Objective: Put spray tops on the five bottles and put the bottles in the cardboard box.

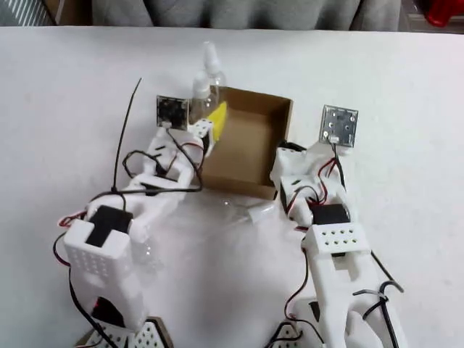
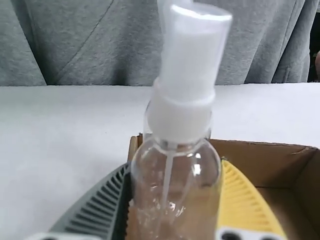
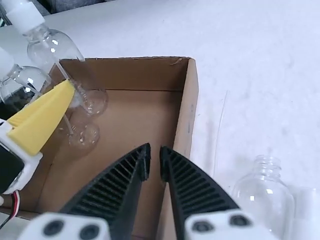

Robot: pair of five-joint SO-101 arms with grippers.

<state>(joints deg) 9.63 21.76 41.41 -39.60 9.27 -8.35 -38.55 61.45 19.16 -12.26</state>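
1. Nearest to us on the white table, just in front of the cardboard box, we see a bare bottle lying on its side with an open neck. A loose spray top lies right beside it.
2. Next comes the right gripper, which hangs over the box's near right wall. Its two black fingers are pressed almost together, with a thin slit at the tips, and we see nothing pinched there.
3. The box sits open-topped between the two arms.
4. At the box's far left corner, the left gripper pinches a held bottle by its round clear body. A grey finger is on one side and a yellow finger on the other. This bottle stands upright and has a white spray top on it. We cannot tell whether its base touches the box floor.
5. Farthest off, a second capped bottle stands just beside the held one at the same corner. In the right wrist view its base lies inside the box walls. We cannot tell whether the two bottles touch.
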